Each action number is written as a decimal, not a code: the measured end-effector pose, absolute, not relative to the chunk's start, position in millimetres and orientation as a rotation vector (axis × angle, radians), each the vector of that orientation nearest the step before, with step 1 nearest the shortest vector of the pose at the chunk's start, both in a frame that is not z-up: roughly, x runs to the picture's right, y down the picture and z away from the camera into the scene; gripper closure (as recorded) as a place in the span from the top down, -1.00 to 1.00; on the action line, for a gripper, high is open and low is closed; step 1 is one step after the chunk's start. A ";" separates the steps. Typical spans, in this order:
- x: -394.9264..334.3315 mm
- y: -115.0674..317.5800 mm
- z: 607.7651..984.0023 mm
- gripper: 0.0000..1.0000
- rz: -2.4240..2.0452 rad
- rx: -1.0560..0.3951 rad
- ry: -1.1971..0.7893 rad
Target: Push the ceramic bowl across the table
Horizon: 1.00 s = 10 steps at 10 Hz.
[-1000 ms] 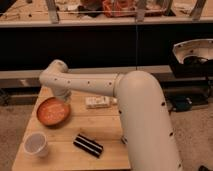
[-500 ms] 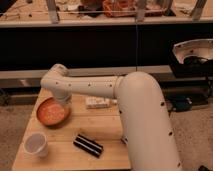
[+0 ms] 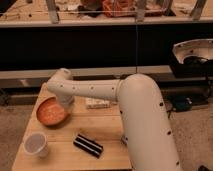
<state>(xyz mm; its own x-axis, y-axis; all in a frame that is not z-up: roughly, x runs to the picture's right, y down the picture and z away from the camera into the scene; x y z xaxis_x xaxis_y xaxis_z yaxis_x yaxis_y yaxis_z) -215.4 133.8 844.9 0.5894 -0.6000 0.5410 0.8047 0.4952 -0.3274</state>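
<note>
gripper [image 3: 65, 103], jaws together, beside ceramic bowl [image 3: 50, 112] rim; white cup [image 3: 36, 145], dark block [image 3: 88, 145], white box [image 3: 97, 103] share the surface [image 3: 100, 125].

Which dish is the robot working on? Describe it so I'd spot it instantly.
Find the pale wooden table, then its left side, where the white arm's gripper sits, fingers shut, at the far right rim of the ceramic bowl. It is the wide, shallow orange dish, unlike the small white cup nearer the front edge or the dark striped block.
</note>
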 end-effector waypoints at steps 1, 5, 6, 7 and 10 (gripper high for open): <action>-218.6 137.4 845.3 -0.92 -0.886 -0.599 -0.383; -249.2 144.6 845.8 -0.92 -0.936 -0.605 -0.391; -257.8 146.7 845.4 -0.92 -0.954 -0.610 -0.394; -262.6 148.8 845.8 -0.92 -0.966 -0.614 -0.396; -268.8 154.1 848.4 -0.92 -0.973 -0.618 -0.408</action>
<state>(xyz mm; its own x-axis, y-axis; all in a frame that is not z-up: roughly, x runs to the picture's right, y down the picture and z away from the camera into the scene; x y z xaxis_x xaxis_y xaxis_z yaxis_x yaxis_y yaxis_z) -268.8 154.1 848.4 0.5095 -0.6370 0.5785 0.8591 0.4143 -0.3004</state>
